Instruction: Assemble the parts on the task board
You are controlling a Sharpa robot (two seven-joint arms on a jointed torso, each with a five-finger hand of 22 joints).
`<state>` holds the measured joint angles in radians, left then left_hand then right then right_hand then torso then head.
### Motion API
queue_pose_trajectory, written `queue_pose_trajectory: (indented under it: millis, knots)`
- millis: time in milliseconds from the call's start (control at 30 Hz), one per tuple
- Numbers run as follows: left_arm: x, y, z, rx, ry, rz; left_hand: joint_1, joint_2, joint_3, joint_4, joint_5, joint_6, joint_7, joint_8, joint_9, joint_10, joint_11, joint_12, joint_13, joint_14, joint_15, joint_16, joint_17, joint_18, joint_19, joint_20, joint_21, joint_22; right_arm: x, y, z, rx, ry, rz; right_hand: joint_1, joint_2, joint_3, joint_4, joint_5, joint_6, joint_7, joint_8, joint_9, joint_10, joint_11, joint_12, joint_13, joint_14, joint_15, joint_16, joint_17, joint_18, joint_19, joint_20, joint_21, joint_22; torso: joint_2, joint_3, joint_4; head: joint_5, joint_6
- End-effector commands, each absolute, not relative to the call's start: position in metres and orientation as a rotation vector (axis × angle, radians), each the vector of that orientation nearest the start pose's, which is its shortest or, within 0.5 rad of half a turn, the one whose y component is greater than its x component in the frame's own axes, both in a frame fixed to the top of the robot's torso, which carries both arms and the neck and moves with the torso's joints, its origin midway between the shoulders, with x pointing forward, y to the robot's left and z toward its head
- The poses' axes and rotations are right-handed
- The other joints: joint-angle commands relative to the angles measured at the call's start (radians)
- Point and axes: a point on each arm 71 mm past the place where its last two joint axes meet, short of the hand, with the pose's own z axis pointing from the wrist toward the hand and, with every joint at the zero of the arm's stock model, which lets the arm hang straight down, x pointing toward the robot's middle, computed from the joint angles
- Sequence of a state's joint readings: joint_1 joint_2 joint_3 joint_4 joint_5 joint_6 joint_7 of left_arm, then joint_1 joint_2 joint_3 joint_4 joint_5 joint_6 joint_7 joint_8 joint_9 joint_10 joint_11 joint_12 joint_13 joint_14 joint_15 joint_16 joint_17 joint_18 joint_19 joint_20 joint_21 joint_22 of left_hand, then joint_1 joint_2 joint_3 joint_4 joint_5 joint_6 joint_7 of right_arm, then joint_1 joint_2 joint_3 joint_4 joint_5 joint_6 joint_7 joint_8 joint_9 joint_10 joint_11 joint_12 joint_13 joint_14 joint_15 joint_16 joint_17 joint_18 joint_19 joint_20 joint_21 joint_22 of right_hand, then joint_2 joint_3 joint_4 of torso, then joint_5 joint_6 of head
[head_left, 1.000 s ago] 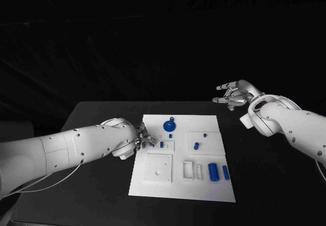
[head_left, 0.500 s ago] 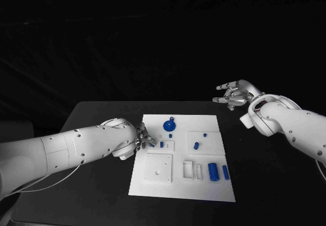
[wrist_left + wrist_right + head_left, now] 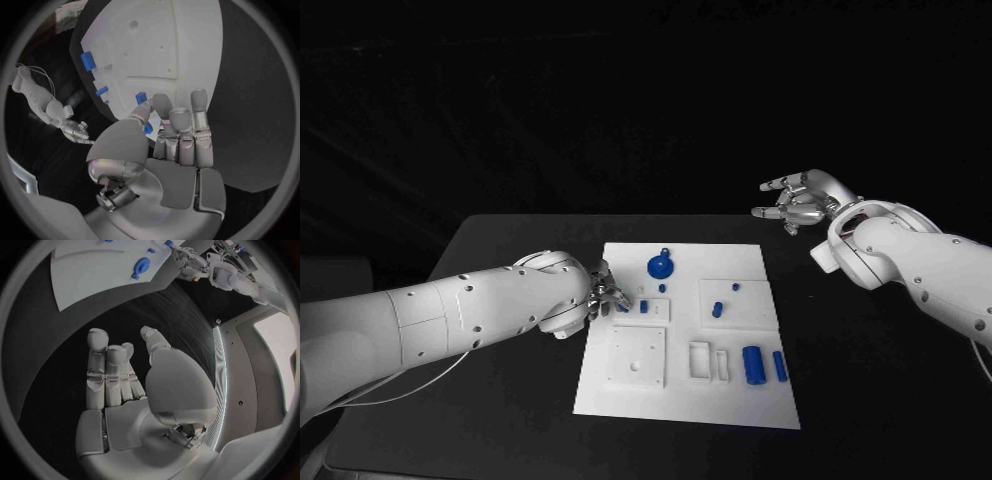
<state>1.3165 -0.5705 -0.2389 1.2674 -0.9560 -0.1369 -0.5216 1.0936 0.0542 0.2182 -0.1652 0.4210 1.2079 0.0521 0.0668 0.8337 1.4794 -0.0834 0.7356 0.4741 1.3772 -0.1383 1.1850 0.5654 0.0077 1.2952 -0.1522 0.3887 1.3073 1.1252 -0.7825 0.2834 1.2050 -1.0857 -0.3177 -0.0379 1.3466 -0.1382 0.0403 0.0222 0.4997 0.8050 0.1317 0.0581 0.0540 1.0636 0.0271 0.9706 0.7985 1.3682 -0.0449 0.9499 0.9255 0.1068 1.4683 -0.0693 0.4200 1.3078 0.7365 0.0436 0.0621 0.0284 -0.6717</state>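
Observation:
The white task board (image 3: 733, 400) lies mid-table, also visible from the left wrist (image 3: 162, 35) and from the right wrist (image 3: 87, 275). My left hand (image 3: 600, 296) rests at the board's left edge with fingers curled. Its thumb and a finger pinch a small blue part (image 3: 148, 129), seen beside the fingers in the head view (image 3: 622, 306). A round blue part (image 3: 661, 265) sits near the board's far edge. Two blue cylinders (image 3: 753, 365) lie at the near right. My right hand (image 3: 798, 205) hangs raised beyond the board's far right corner, fingers apart and empty (image 3: 115, 377).
More small blue parts (image 3: 717, 309) stand in the board's right-hand square plate, and another (image 3: 643, 306) lies just right of my left hand. White rectangular slots (image 3: 708, 362) sit beside the cylinders. Black table (image 3: 877, 380) surrounds the board.

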Motion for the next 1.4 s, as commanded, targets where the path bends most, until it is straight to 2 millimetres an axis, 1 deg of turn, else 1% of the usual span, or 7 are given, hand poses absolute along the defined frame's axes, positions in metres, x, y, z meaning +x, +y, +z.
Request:
queue_pose_trajectory:
  millis: [33, 433, 600, 933, 1167, 1233, 1400]
  knots:
    - [0.5192, 0.1642, -0.2423, -0.287, 2.213, -0.342, 0.023, 0.013, 0.033, -0.027, -0.003, 0.137, -0.095, 0.002, 0.039, 0.032, -0.017, 0.001, 0.0, 0.002, -0.009, 0.007, 0.0, -0.006, 0.0, -0.008, 0.003, 0.019, 0.559, -0.2891, -0.1357, 0.457, 1.499, 0.732, -0.008, 0.002, -0.001, 0.007, 0.003, 0.002, 0.001, -0.004, 0.001, -0.005, -0.005, 0.003, 0.001, -0.004, -0.005, -0.003, 0.0, 0.02, 0.035, 0.0, -0.002, 0.042, 0.0, 0.0, -0.0002, -0.001, -0.001]
    - [0.5201, 0.1622, -0.243, -0.273, 2.223, -0.342, 0.027, 0.013, 0.032, -0.023, -0.005, 0.135, -0.094, 0.002, 0.033, 0.032, -0.017, 0.001, 0.0, 0.001, -0.008, 0.007, -0.002, -0.005, -0.001, -0.007, 0.005, 0.019, 0.5591, -0.2886, -0.1364, 0.457, 1.501, 0.733, -0.008, 0.002, -0.001, 0.007, 0.003, 0.002, 0.001, -0.004, 0.001, -0.005, -0.005, 0.003, 0.001, -0.004, -0.005, -0.003, 0.0, 0.02, 0.035, 0.0, -0.002, 0.042, 0.0, 0.0004, -0.0008, 0.0, 0.0]
    - [0.5206, 0.1601, -0.2441, -0.267, 2.227, -0.344, 0.029, 0.006, 0.027, -0.018, -0.009, 0.145, -0.093, 0.005, -0.049, 0.032, -0.015, 0.003, -0.001, 0.001, -0.007, 0.009, -0.003, -0.004, -0.003, -0.005, 0.008, 0.019, 0.5591, -0.2887, -0.1368, 0.458, 1.501, 0.733, -0.008, 0.002, -0.001, 0.007, 0.003, 0.002, 0.001, -0.004, 0.001, -0.005, -0.005, 0.003, 0.001, -0.004, -0.005, -0.003, 0.0, 0.02, 0.035, 0.0, -0.002, 0.042, 0.001, 0.0005, 0.0008, 0.0, -0.001]
    - [0.5209, 0.1575, -0.2465, -0.258, 2.235, -0.349, 0.027, 0.008, 0.01, 0.007, -0.03, 0.155, -0.095, 0.007, -0.077, 0.032, -0.016, 0.005, -0.001, 0.001, -0.007, 0.011, -0.002, -0.004, -0.002, -0.005, 0.005, 0.018, 0.5594, -0.2884, -0.1373, 0.458, 1.505, 0.734, -0.007, 0.003, 0.0, 0.007, 0.003, 0.002, 0.001, -0.004, 0.0, -0.005, -0.005, 0.003, 0.001, -0.004, -0.006, -0.003, 0.0, 0.02, 0.035, 0.0, -0.001, 0.042, 0.0, 0.0013, -0.0008, 0.001, -0.003]
    - [0.521, 0.1555, -0.247, -0.252, 2.237, -0.355, 0.026, 0.013, -0.024, 0.04, -0.139, 0.163, -0.099, 0.008, -0.083, 0.032, -0.017, 0.007, -0.001, 0.001, -0.007, 0.012, -0.003, -0.005, -0.001, -0.003, 0.002, 0.018, 0.5594, -0.2885, -0.1375, 0.458, 1.505, 0.734, -0.007, 0.003, 0.0, 0.007, 0.003, 0.002, 0.001, -0.004, 0.0, -0.005, -0.005, 0.003, 0.001, -0.004, -0.006, -0.003, 0.0, 0.02, 0.035, 0.0, -0.001, 0.042, 0.0, 0.0013, -0.0006, -0.001, -0.003]
    - [0.5213, 0.1557, -0.2471, -0.253, 2.236, -0.355, 0.003, -0.002, -0.06, 0.074, -0.227, 0.166, -0.103, 0.009, -0.083, 0.032, -0.019, 0.007, -0.001, 0.001, -0.007, 0.011, -0.004, -0.006, -0.001, -0.003, 0.0, 0.017, 0.5594, -0.2885, -0.1375, 0.458, 1.505, 0.734, -0.007, 0.003, 0.0, 0.007, 0.003, 0.002, 0.001, -0.004, 0.0, -0.005, -0.005, 0.003, 0.001, -0.004, -0.006, -0.003, 0.0, 0.02, 0.035, 0.0, -0.001, 0.042, 0.0, 0.0017, -0.0008, -0.001, -0.003]
    - [0.5223, 0.1566, -0.2476, -0.257, 2.232, -0.353, 0.022, -0.017, -0.111, 0.143, -0.238, 0.167, -0.103, 0.008, -0.085, 0.032, -0.019, 0.007, -0.003, 0.001, -0.008, 0.009, -0.005, -0.008, 0.002, -0.004, -0.006, 0.017, 0.5596, -0.2881, -0.1381, 0.458, 1.507, 0.736, -0.006, 0.001, 0.0, 0.006, 0.003, -0.003, 0.002, -0.004, 0.0, -0.005, -0.005, 0.003, 0.001, -0.004, -0.006, -0.005, -0.001, 0.02, 0.035, 0.0, -0.003, 0.042, 0.0, 0.0009, 0.0004, -0.002, -0.005]
